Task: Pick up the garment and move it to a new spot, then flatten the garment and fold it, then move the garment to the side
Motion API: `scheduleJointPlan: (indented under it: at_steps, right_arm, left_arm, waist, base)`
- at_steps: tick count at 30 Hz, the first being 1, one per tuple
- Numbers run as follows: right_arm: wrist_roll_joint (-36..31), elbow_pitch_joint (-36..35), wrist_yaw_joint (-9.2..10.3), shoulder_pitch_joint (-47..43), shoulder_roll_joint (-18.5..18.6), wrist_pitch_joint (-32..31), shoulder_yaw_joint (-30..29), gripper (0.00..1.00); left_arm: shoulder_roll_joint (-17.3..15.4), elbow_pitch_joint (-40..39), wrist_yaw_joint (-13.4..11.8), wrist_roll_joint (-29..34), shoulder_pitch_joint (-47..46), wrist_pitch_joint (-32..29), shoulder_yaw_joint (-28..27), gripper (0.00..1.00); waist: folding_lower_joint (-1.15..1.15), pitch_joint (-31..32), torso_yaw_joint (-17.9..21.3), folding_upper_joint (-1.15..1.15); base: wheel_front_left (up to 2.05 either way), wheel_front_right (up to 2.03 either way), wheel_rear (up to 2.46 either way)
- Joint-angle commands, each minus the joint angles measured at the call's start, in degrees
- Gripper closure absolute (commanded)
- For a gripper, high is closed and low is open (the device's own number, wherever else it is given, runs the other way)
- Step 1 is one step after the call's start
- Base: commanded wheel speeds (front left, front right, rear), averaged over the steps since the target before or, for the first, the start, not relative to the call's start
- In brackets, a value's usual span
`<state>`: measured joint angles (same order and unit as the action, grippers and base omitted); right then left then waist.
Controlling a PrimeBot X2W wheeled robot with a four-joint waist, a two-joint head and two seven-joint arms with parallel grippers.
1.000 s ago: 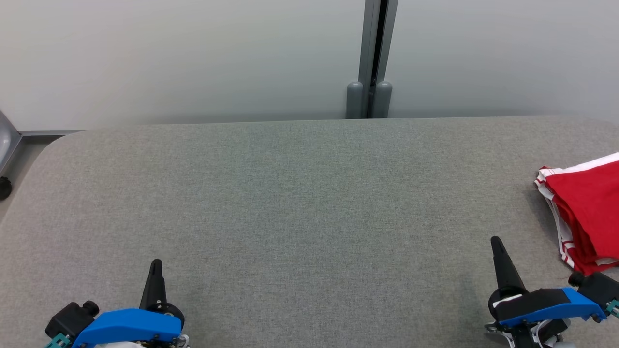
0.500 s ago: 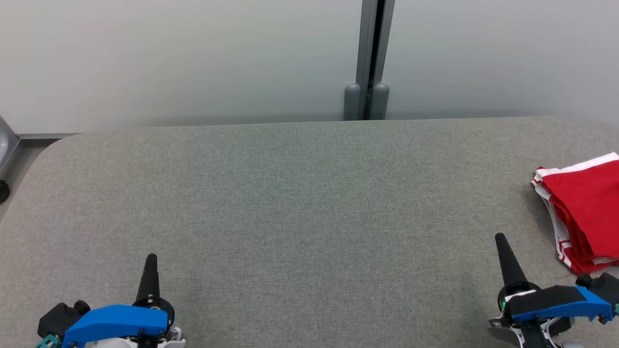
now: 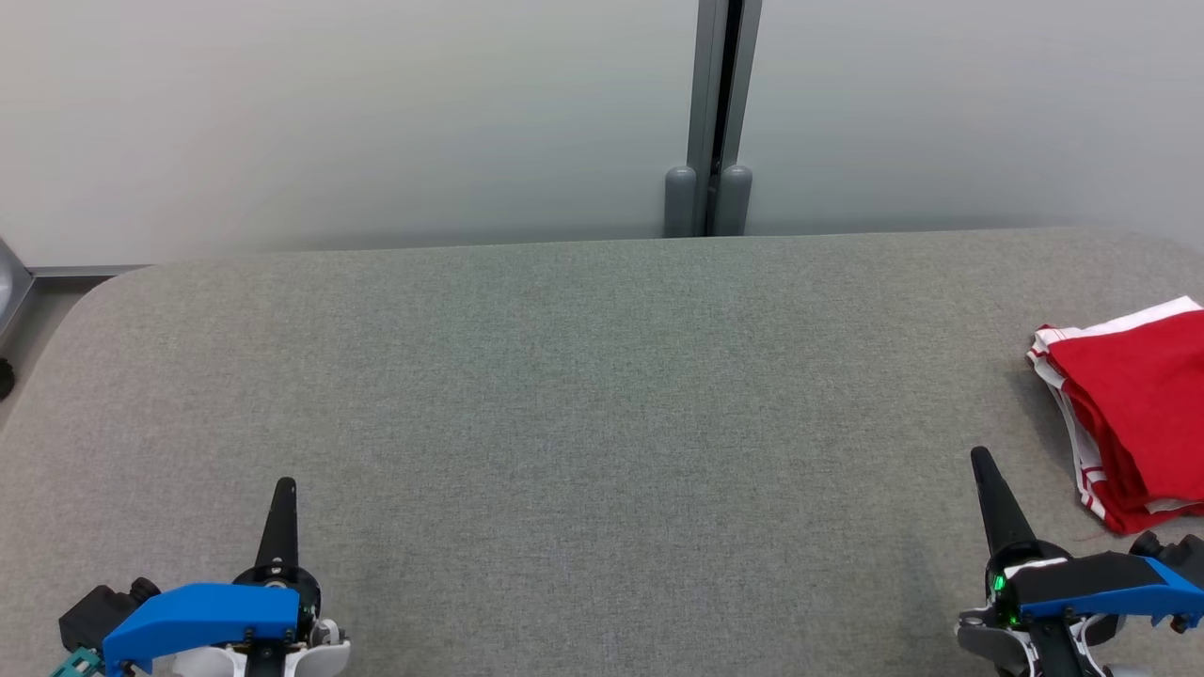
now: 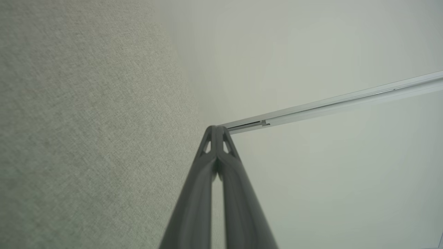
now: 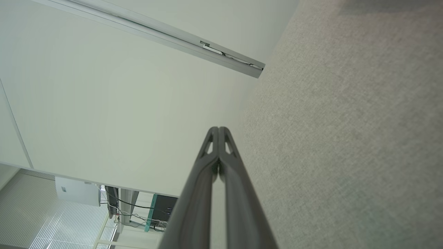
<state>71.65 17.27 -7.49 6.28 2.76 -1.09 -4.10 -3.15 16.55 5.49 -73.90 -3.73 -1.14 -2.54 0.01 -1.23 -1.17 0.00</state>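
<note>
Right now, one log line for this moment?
garment: folded, right side of table | left gripper: shut, empty | right gripper: shut, empty

Grey felt-covered bench (image 3: 602,376) viewed from above by head camera, forward-down. Wrist cameras held low over it, rolled sideways; grey metal wall seam (image 3: 712,113) shared throughout.

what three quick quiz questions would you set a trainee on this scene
1. True or false: the folded red garment with white trim lies near the right edge of the grey fabric-covered table.
2. The right pincer is: A) shut on the garment, B) shut and empty, C) wide open.
3. Which is nearer the garment, the left pincer or the right?
Key: 1 true; 2 B; 3 right.
</note>
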Motion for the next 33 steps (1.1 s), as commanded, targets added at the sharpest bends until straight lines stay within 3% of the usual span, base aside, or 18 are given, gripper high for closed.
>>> scheduleJointPlan:
  at_steps: [1,33]
  right_arm:
    - [1.44,-0.81,0.0,0.06,0.15,-0.42,-0.28,1.0]
    - [15.45,-2.73,0.0,-0.1,0.18,-4.15,-1.93,1.0]
  left_arm:
    - [0.06,-0.7,0.29,-1.22,-1.36,-0.37,-0.33,1.0]
    - [0.24,-2.1,1.74,-13.66,-2.5,-4.13,-3.21,1.0]
  waist:
    - [0.0,0.03,0.03,0.0]
    - [-0.01,0.71,0.79,0.0]
  base:
    - [0.0,0.0,0.0]
    - [0.0,0.0,0.0]
